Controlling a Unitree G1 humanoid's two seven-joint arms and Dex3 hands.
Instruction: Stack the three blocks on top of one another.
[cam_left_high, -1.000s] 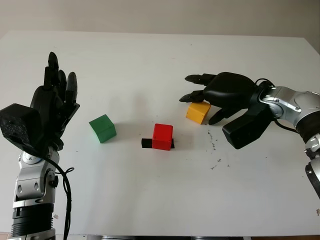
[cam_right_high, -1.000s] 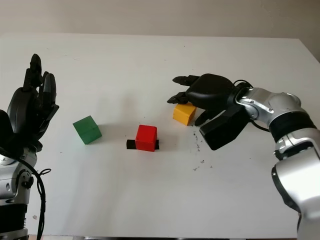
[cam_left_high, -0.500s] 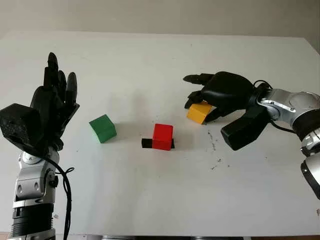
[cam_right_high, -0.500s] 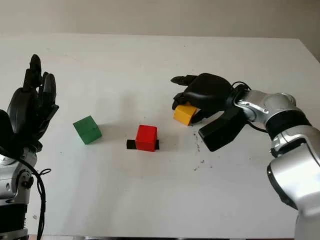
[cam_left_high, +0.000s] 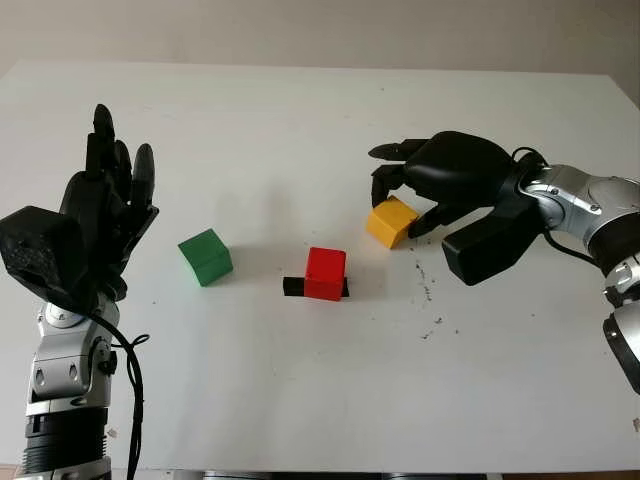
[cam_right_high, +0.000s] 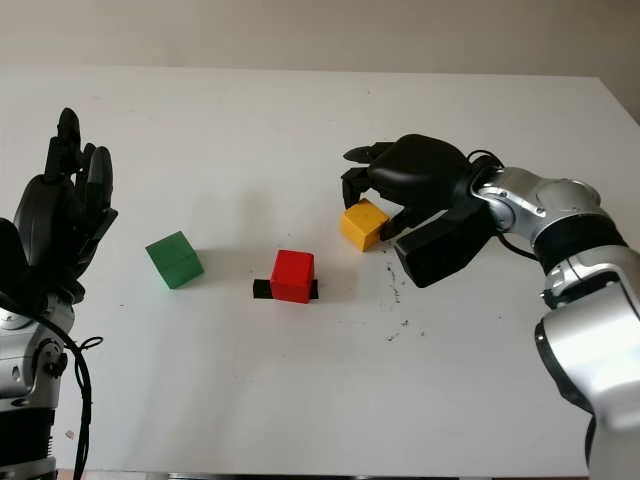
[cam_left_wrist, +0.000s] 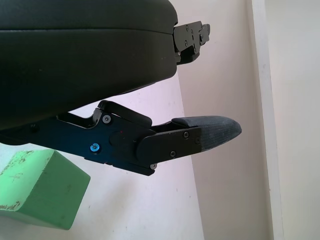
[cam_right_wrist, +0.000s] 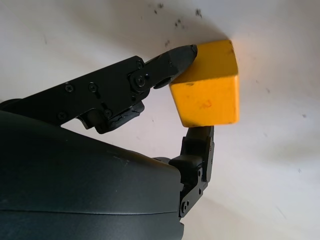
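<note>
My right hand (cam_left_high: 400, 200) is shut on the yellow block (cam_left_high: 391, 222), pinching it between fingertips (cam_right_wrist: 184, 54) and tilting it just above the table, right of centre. The red block (cam_left_high: 325, 273) sits on a black strip at the table's middle, a little left of and nearer than the yellow one. The green block (cam_left_high: 205, 257) lies further left on the table, also seen in the left wrist view (cam_left_wrist: 37, 187). My left hand (cam_left_high: 95, 225) is open and raised at the left side, beside the green block.
The white table (cam_left_high: 300, 390) has small dark specks (cam_left_high: 428, 292) right of the red block. Its far edge meets a pale wall.
My right hand's fingers closed around the yellow block, then lifted and tilted it slightly leftward. The left hand, red block and green block have not moved.
</note>
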